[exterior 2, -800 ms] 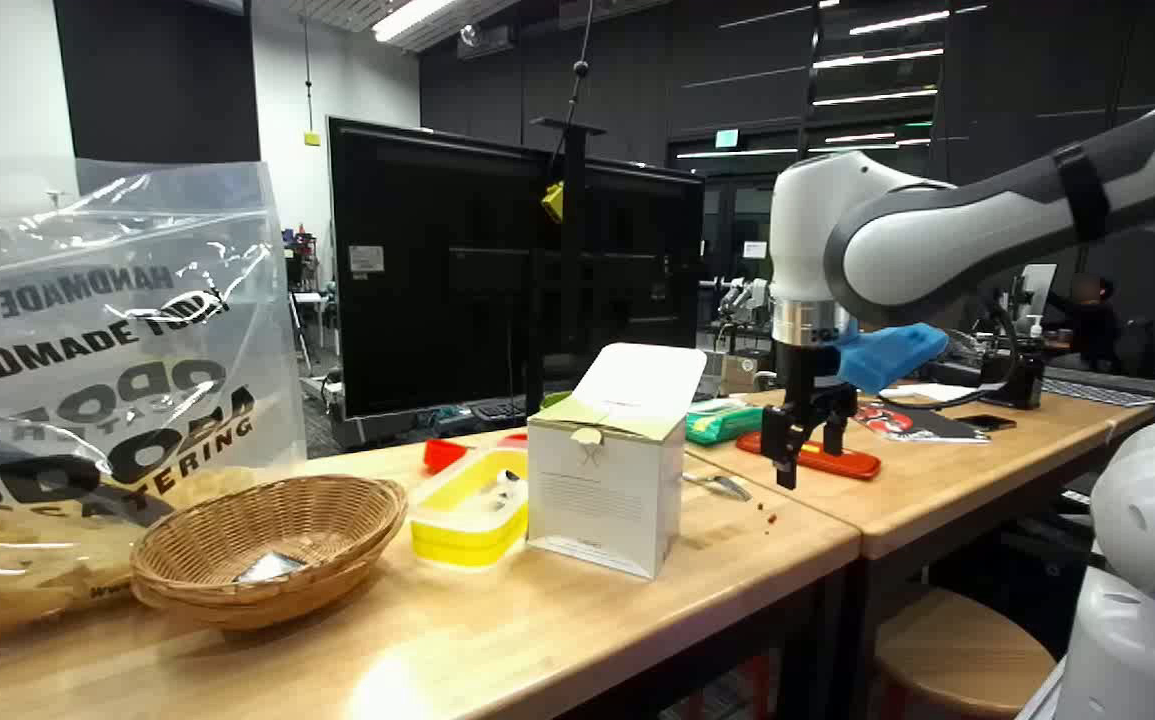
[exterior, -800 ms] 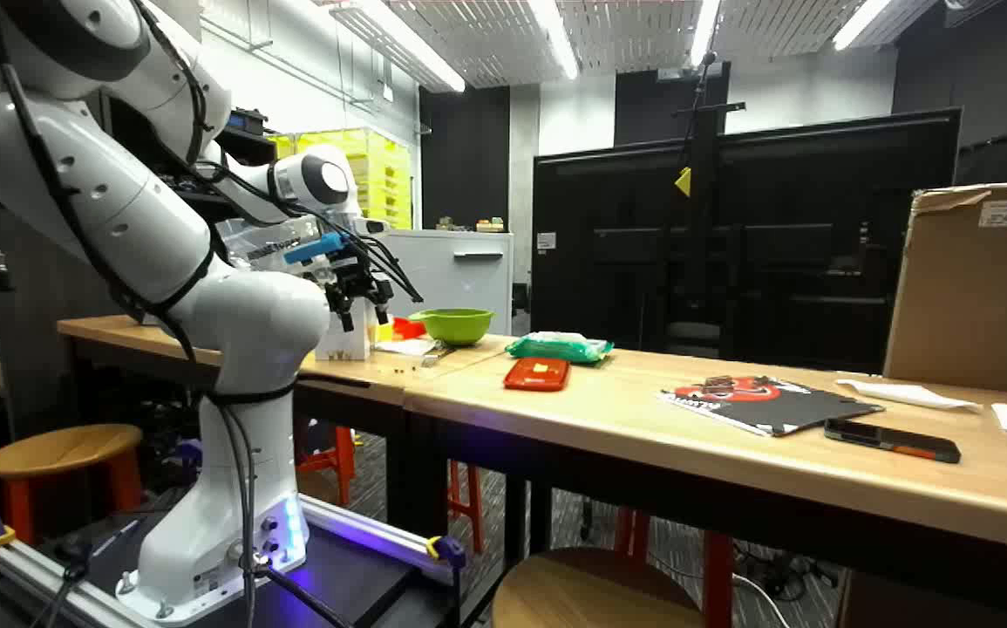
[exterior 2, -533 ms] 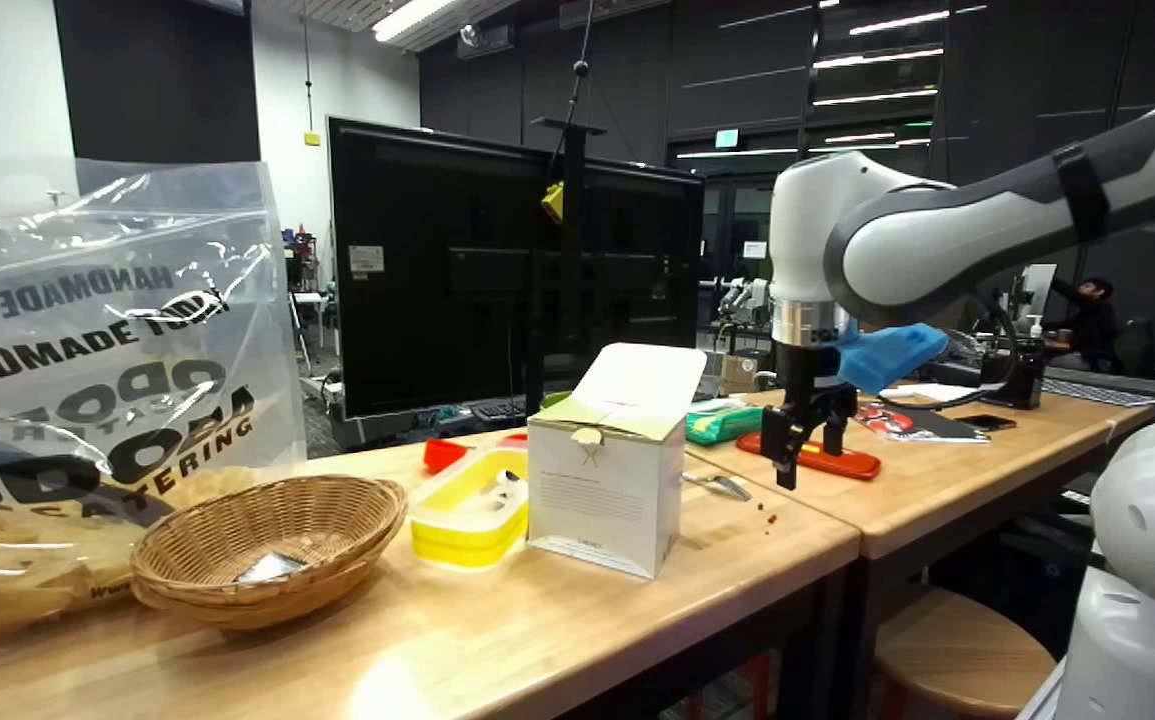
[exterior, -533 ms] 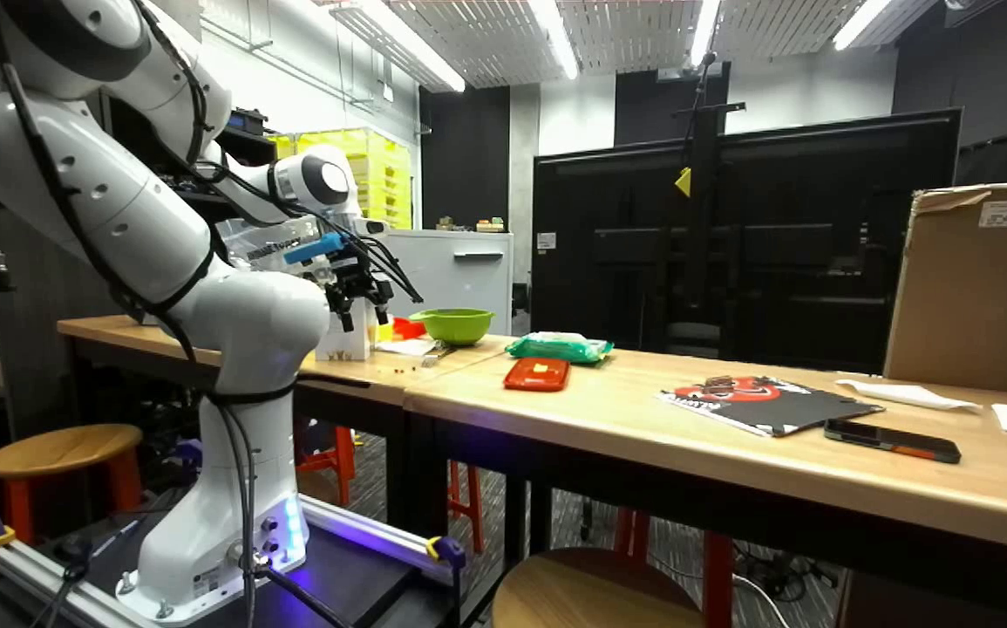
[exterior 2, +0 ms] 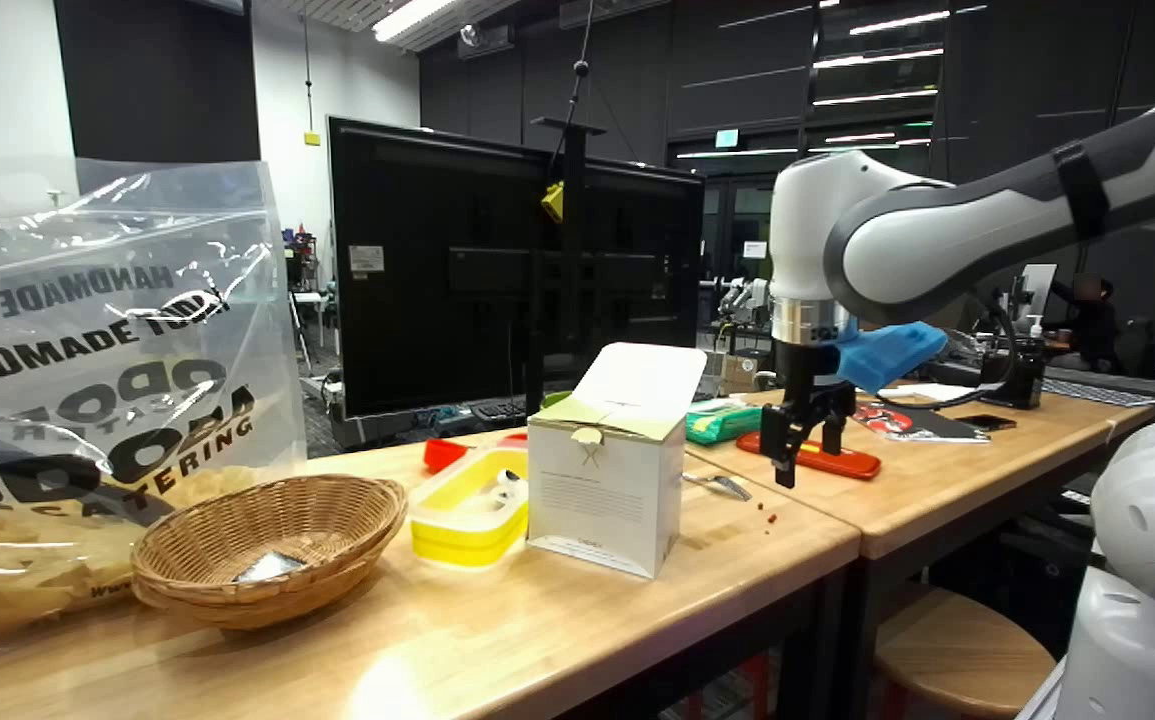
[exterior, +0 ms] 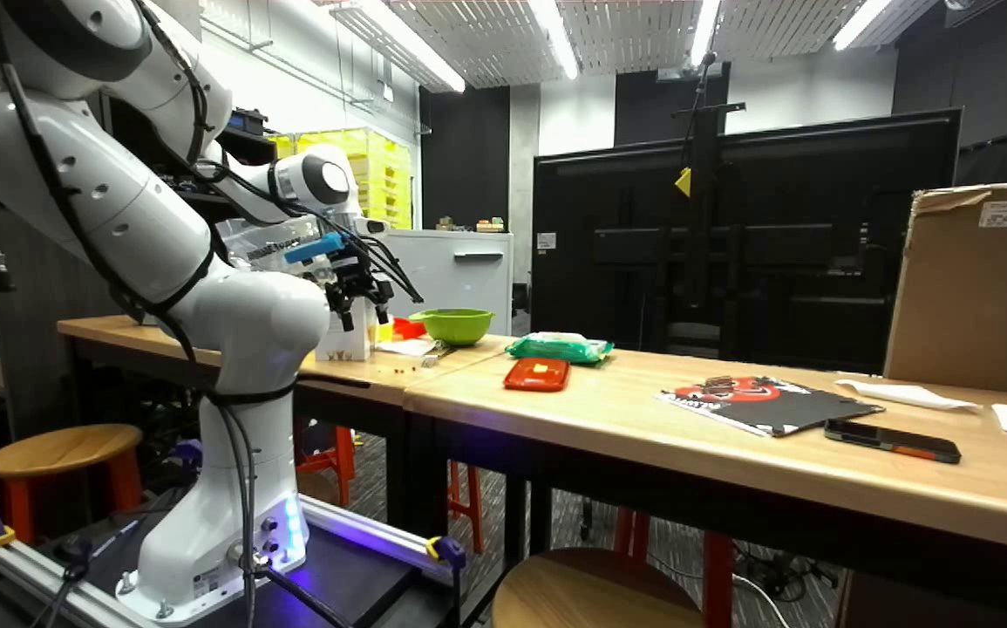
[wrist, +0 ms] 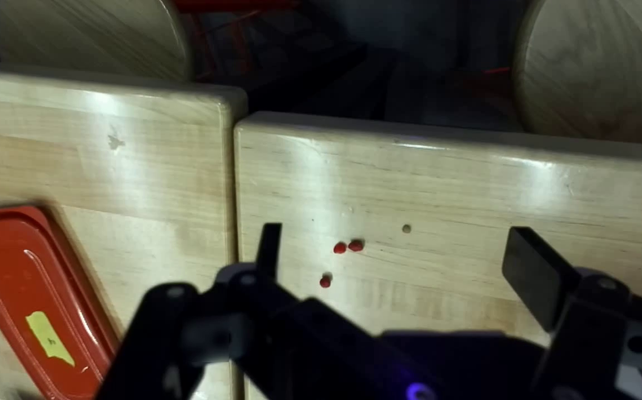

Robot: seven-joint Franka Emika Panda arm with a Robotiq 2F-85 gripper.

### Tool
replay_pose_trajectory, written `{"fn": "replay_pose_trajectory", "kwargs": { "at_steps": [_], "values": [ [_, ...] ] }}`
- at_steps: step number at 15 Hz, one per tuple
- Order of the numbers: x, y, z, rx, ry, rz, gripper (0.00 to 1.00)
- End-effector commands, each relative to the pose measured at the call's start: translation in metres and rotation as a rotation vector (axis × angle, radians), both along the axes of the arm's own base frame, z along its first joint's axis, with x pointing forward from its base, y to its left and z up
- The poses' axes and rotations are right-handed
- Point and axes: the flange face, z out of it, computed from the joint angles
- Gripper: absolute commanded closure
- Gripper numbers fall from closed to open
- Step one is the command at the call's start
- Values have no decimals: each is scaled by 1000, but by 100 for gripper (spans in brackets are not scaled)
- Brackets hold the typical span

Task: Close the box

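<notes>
The box (exterior 2: 592,495) is a small white carton standing upright on the wooden table in an exterior view. Its lid flap (exterior 2: 642,385) is open and stands up, tilted back toward the gripper's side. In an exterior view the box (exterior: 342,343) is partly hidden behind the arm and gripper. My gripper (exterior 2: 809,462) is open and empty, pointing down above the table, beside the box and apart from it. It also shows in an exterior view (exterior: 364,319) and in the wrist view (wrist: 396,230), its fingers wide apart with bare table below. The box is out of the wrist view.
A yellow container (exterior 2: 467,535) stands next to the box, with a wicker basket (exterior 2: 267,570) and a large clear bag (exterior 2: 97,400) beyond. A red lid (exterior: 537,374), a green bowl (exterior: 458,326) and a wipes pack (exterior: 560,347) lie on the table. Small red bits (wrist: 356,245) lie under the gripper.
</notes>
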Motion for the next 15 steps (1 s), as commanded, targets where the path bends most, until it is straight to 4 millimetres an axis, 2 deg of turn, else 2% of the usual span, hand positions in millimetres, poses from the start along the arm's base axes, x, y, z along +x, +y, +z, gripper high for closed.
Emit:
{"fn": "replay_pose_trajectory", "kwargs": {
  "at_steps": [1, 6, 7, 10, 12, 13, 15],
  "values": [
    [4, -1, 17, 57, -66, 78, 0],
    [14, -22, 63, 208, -269, 116, 0],
    [5, -32, 58, 263, -300, 87, 0],
    [5, -55, 90, 400, -365, 5, 0],
    [-6, -66, 92, 505, -404, -36, 0],
    [-3, -74, 107, 555, -418, -55, 0],
    [-9, -89, 112, 656, -449, -98, 0]
  ]
}}
